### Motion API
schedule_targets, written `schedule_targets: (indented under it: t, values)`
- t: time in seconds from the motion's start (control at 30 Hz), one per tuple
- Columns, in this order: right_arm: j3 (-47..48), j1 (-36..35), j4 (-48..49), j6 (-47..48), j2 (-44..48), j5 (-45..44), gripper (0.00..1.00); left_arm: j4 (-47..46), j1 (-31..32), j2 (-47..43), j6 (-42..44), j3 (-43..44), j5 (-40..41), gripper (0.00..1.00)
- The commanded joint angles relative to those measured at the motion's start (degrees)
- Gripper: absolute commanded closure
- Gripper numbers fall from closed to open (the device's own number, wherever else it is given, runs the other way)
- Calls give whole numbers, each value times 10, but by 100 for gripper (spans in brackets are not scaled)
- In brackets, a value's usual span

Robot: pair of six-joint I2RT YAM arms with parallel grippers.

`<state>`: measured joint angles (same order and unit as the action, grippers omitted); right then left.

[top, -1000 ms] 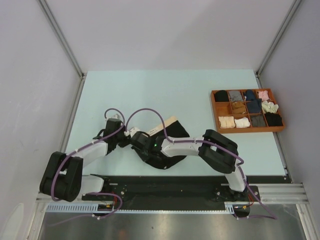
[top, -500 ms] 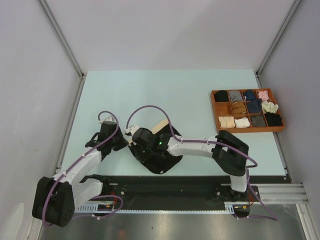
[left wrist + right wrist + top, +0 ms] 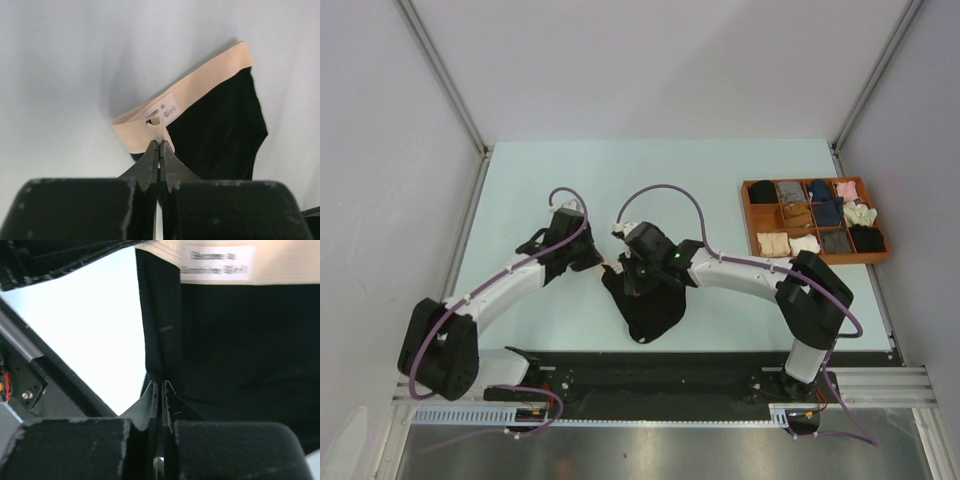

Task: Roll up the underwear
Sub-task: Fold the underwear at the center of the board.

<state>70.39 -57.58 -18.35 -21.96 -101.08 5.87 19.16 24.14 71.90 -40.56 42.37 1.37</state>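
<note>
Smooth pale table (image 3: 570,180), soft black briefs (image 3: 650,305), left hand (image 3: 159,145) pinching beige waistband (image 3: 200,75), right hand (image 3: 160,385) clamping their dark fabric

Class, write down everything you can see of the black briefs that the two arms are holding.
The black briefs are soft, matte fabric with a pale beige waistband bearing a small white printed label. They sit bunched near the table's front middle, with the waistband end farthest from the arm bases. The left gripper, jaws shut, pinches the waistband; the right gripper, jaws shut, pinches a fold of black cloth.
</note>
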Motion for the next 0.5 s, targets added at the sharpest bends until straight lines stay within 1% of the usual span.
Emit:
schedule_targets:
  t: [0.0, 0.17, 0.47]
  values:
    - [-22, 31, -27, 9, 46, 24, 100, -31, 31, 64, -6, 75, 13, 100]
    - [-48, 84, -34, 11, 66, 34, 100, -32, 61, 159, -7, 153, 7, 99]
    - [-81, 158, -42, 26, 87, 49, 100, -20, 80, 264, 2, 271, 0, 100]
